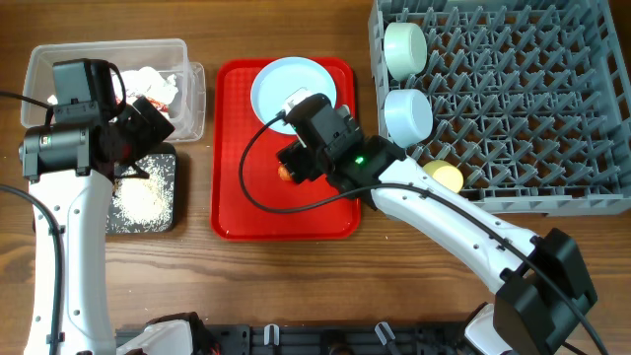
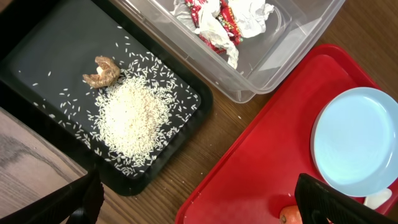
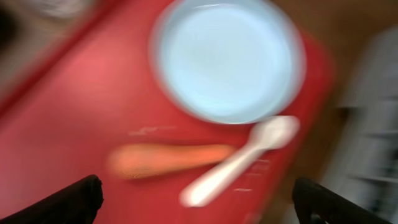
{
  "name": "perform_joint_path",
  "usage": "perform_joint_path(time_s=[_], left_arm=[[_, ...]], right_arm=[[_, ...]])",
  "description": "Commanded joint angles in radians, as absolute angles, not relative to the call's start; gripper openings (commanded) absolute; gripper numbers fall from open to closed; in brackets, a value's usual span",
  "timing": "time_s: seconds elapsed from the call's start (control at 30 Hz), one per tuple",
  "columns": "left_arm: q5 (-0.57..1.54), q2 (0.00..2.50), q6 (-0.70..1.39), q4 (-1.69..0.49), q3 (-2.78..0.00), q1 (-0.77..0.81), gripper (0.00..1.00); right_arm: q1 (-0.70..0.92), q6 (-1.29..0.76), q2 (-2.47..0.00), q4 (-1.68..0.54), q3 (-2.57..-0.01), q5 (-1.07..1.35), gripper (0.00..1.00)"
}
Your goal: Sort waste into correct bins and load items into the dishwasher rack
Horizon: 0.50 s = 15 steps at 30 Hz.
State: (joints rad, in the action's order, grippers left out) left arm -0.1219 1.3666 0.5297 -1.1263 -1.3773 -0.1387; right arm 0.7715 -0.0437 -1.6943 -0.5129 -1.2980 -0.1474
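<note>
The carrot (image 3: 168,158) and the white spoon (image 3: 239,158) lie on the red tray below the light-blue plate (image 1: 293,87); the right wrist view is blurred. My right gripper (image 3: 199,205) is open and empty above them, and it also shows in the overhead view (image 1: 296,160). My left gripper (image 2: 199,205) is open and empty over the gap between the black tray (image 2: 37,56) and the red tray. Rice (image 2: 134,115) and a brown scrap (image 2: 102,70) lie in the black tray. Crumpled paper with the red wrapper (image 2: 224,22) lies in the clear tub (image 1: 59,64).
The grey rack (image 1: 523,99) stands at the right with two light-blue bowls (image 1: 404,44) (image 1: 407,113) along its left side and the yellow cup (image 1: 444,177) at its front-left corner. The red tray (image 1: 237,187) sits in the middle.
</note>
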Motion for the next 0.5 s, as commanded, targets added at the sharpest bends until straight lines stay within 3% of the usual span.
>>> perform_joint_path(time_s=[0.0, 0.2, 0.47], left_arm=[[-0.121, 1.358, 0.539, -1.127, -1.385, -0.145, 1.0], [-0.121, 1.358, 0.539, -1.127, -1.385, -0.145, 1.0], [-0.121, 1.358, 0.539, -1.127, -1.385, -0.145, 1.0]], right_arm=[[0.773, -0.209, -1.685, -0.475, -1.303, 0.154, 1.0], [0.773, -0.411, -1.685, -0.417, -1.303, 0.145, 1.0], [0.773, -0.757, -1.768, -0.311, -1.303, -0.056, 0.99]])
